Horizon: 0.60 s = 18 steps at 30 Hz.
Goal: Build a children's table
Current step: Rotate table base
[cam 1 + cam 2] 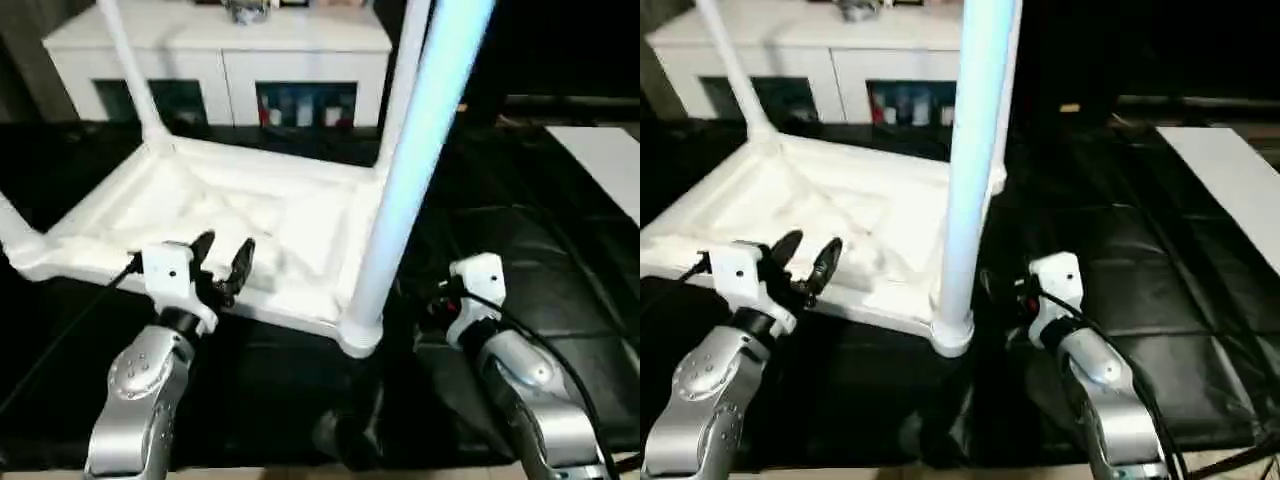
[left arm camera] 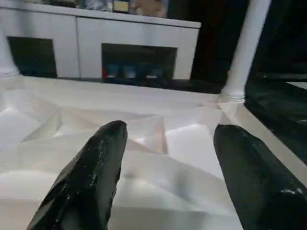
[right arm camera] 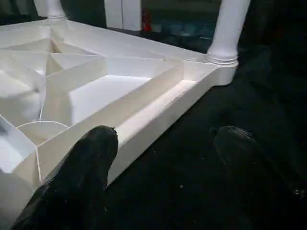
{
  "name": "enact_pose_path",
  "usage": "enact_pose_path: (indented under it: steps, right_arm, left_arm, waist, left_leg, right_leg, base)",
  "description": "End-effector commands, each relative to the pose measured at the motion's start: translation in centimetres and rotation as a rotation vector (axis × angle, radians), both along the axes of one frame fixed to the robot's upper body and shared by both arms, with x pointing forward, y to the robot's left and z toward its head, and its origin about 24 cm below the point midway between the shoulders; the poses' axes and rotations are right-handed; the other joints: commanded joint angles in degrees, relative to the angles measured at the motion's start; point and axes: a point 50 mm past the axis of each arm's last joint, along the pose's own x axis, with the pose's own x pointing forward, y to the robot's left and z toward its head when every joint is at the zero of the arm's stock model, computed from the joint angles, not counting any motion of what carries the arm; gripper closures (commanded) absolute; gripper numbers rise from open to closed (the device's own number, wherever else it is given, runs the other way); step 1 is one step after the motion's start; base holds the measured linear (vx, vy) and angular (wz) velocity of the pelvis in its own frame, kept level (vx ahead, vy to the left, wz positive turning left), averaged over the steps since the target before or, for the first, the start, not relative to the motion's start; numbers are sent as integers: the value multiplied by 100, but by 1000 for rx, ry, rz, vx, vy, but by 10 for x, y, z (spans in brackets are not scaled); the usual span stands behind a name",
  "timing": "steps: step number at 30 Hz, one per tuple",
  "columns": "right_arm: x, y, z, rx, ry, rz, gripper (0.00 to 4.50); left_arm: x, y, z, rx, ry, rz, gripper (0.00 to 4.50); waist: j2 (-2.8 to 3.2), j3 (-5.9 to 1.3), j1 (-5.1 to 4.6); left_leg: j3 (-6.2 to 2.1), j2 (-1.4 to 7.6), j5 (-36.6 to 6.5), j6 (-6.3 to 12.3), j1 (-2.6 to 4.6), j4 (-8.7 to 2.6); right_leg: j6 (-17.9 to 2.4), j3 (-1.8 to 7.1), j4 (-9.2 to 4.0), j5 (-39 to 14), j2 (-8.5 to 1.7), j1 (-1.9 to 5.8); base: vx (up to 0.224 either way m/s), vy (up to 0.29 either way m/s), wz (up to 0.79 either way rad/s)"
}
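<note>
The tabletop point(image 1: 250, 240) lies upside down on the black mat point(image 1: 560, 260), with its ribbed side facing up. Legs stand up from its corner sockets. The near right leg point(image 1: 400, 200) is the closest one. The far right leg point(image 1: 403, 80) and the far left leg point(image 1: 130, 70) stand behind it. At the near left corner only a short bit of a leg point(image 1: 14, 232) shows at the edge of the picture.

The left gripper point(image 1: 222, 262) is over the near edge of the tabletop. Its two black fingers point(image 2: 91, 177) are spread apart and hold nothing. The ribs lie just beyond them.

The right gripper point(image 3: 163, 167) is on the near right, just beside the right edge of the tabletop. Its fingers are spread wide too, over the black mat, and they hold nothing. The near right leg stands just to its left.

It looks like the legs are nearly all in, so the job now is likely to check them. To do it well, a gripper should take one leg low down, near its socket, and push it straight in. It should go slowly, so the tall leg does not tip.

A white cabinet point(image 1: 220, 50) stands far behind the table. A flat white board point(image 1: 605, 160) lies far right on the mat.
</note>
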Motion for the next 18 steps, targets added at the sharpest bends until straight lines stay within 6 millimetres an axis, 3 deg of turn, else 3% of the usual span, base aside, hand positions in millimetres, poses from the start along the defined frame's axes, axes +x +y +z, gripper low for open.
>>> enact_pose_path:
  steps: [1, 2, 3, 4, 6, 8, 10, 12, 13, 18]
  right_arm:
    - [2, 2, 0, -7, 5, 4, 79]
    - [3, 2, 0, -6, 5, 6, 79]
    - [3, 2, 0, -6, 5, 7, 79]
    - [3, 1, 0, -9, 3, 7, 79]
    - [3, 1, 0, -10, 2, 7, 79]
    - [3, 1, 0, -11, 0, 5, 79]
    - [3, 1, 0, -10, 0, 4, 79]
    - [3, 1, 0, -12, -1, 3, 79]
    - [3, 1, 0, -13, -1, 4, 79]
    - [4, 2, 0, -13, -3, 8, 79]
  left_arm:
    - [-1, 2, 2, 3, -4, 3, 119]
    - [-1, 2, 2, 1, -5, 8, 119]
    - [-1, 2, 2, 0, -5, 9, 119]
    - [-1, 2, 2, 0, -5, 9, 119]
    - [-1, 2, 2, -1, -5, 8, 119]
    - [-1, 2, 2, -2, -5, 7, 119]
    - [-1, 2, 2, -3, -5, 6, 119]
    - [-1, 1, 2, -1, -4, 1, 119]
    - [0, 1, 2, -4, -6, -1, 119]
    - [1, 1, 3, -2, -8, -1, 119]
  waist:
    - [17, -349, 19]
    - [16, -284, 18]
    - [6, -265, 19]
    - [2, -255, 42]
    - [7, -229, 55]
    - [5, -232, 55]
    - [15, -267, 62]
    - [27, -279, 57]
    - [45, -284, 42]
    - [29, -305, 39]
  left_leg:
    - [-22, -39, 1104, 1396, -10, -350]
    - [19, -7, 199, 1432, 17, -441]
    - [43, 2, -132, 1394, 49, -469]
    - [52, -6, -325, 1318, 29, -483]
    - [51, -6, -404, 1231, 35, -512]
    - [48, -28, -449, 1134, 34, -517]
    - [34, -57, -226, 1142, 24, -504]
    - [20, -65, -21, 1223, 42, -501]
    - [-4, -52, 102, 1331, 83, -503]
    - [-31, -69, 349, 1587, 114, -474]
  right_leg:
    - [-1521, 34, -93, 1835, -19, 287]
    - [-1685, -13, -226, 641, -41, 345]
    - [-1721, -15, -277, 235, -42, 355]
    - [-1718, 6, -328, -137, -54, 415]
    - [-1673, 10, -361, -355, -49, 437]
    - [-1621, 27, -390, -493, -43, 498]
    - [-1573, 37, -377, -282, -30, 545]
    - [-1540, 19, -351, -42, -10, 540]
    - [-1537, -15, -324, 82, 2, 515]
    - [-1542, -37, -307, 180, 7, 524]
  base:
    - [0, 0, 0]
    - [0, 0, 0]
    - [0, 0, 0]
    - [0, 0, 0]
    - [0, 0, 0]
    - [0, 0, 0]
    - [0, 0, 0]
    - [0, 0, 0]
    - [0, 0, 0]
    - [0, 0, 0]
